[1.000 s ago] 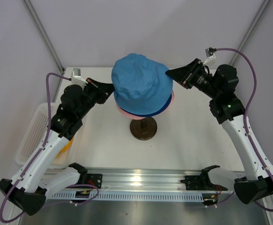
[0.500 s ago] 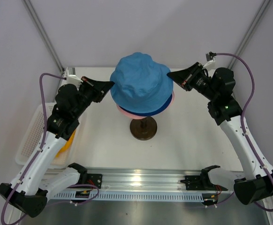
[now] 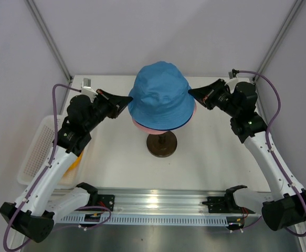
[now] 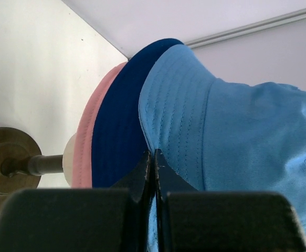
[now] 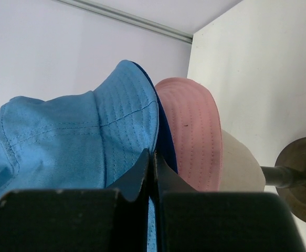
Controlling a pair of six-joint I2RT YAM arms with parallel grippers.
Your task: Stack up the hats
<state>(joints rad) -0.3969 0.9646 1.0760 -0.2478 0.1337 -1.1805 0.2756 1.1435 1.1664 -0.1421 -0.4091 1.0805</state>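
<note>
The light blue hat point(image 3: 160, 94) is seen uppermost on a stack carried by the cream mannequin head point(image 5: 239, 168). The navy hat point(image 4: 116, 136) is placed under it and the pink hat point(image 5: 192, 131) lowest, and of these two only the brims are shown. The head is borne on a thin post point(image 4: 45, 164) above a dark round base point(image 3: 160, 146), which is stood on the white worktop point(image 3: 215, 152) between the two arms. The left tool point(image 3: 127, 98) is held at the left edge of the light blue brim and the right tool point(image 3: 191, 93) at its right edge, so that the hat is taken from both sides at once. In both wrist views the fingers are seen pressed together with no gap, and the light blue brim is pinched thinly between them at its rim. A white basket point(image 3: 34, 152) is set at the left edge of the worktop. A sliver of the yellow-orange hat point(image 3: 75, 161) is seen at the basket's right side, mostly hidden by the left arm, and whether it lies inside cannot be told.
</note>
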